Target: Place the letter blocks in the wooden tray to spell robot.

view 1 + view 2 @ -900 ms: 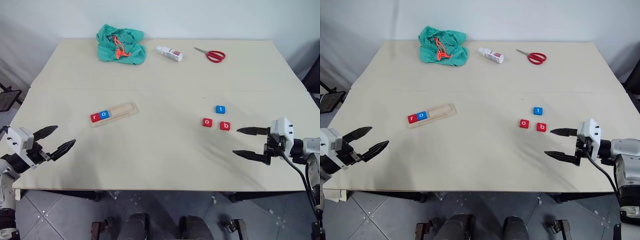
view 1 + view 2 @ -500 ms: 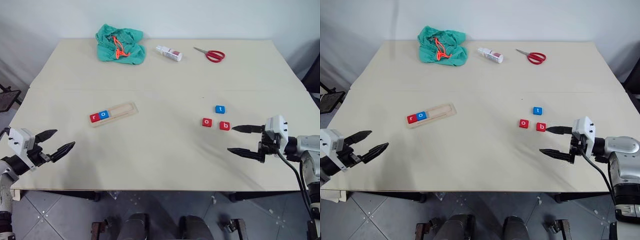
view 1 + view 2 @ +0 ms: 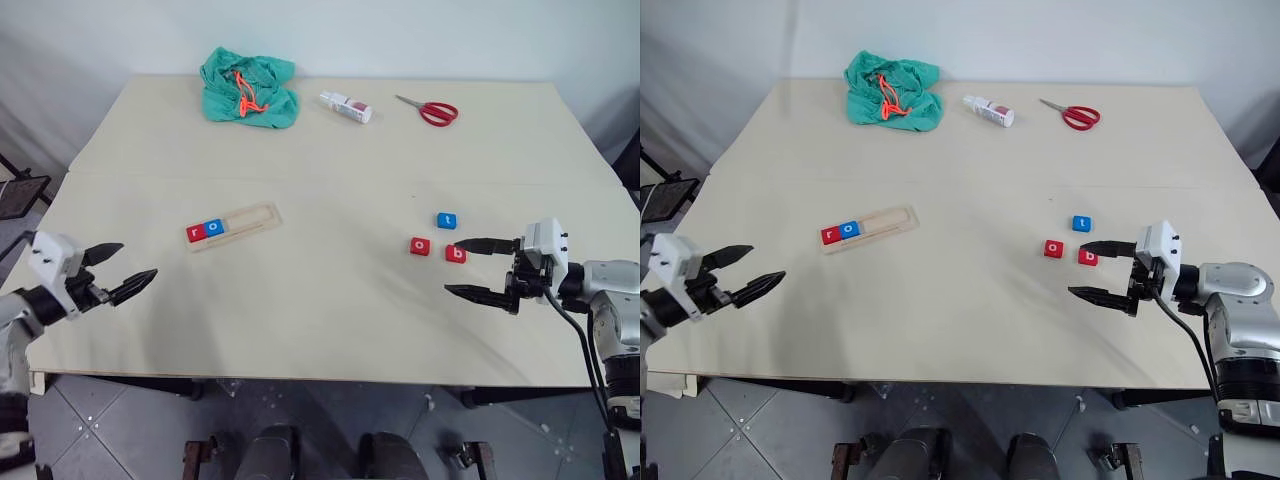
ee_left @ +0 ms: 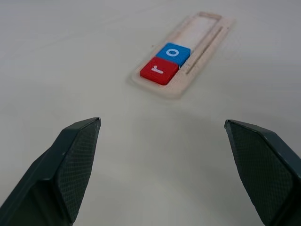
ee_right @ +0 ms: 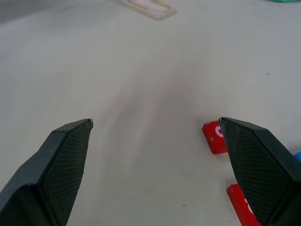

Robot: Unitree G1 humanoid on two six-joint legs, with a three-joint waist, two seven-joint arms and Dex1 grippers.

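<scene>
Wooden tray (image 3: 234,221): on the table (image 3: 320,300), left of middle, holding a red r block (image 3: 196,233) and a blue o block (image 3: 213,227) at its near-left end.
Loose blocks: red o (image 3: 420,246), red b (image 3: 455,254), blue t (image 3: 447,220), clustered at right.
Right gripper (image 3: 470,268): jaws apart, empty, one finger's tip just beside the b.
Left gripper (image 3: 123,269): jaws apart, empty, near the table's left edge.

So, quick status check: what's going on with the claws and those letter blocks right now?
Left gripper open, empty. Right gripper open, empty, beside red b block. Wooden tray holds r and o; o, b, t loose on table. Path unobstructed.
</scene>
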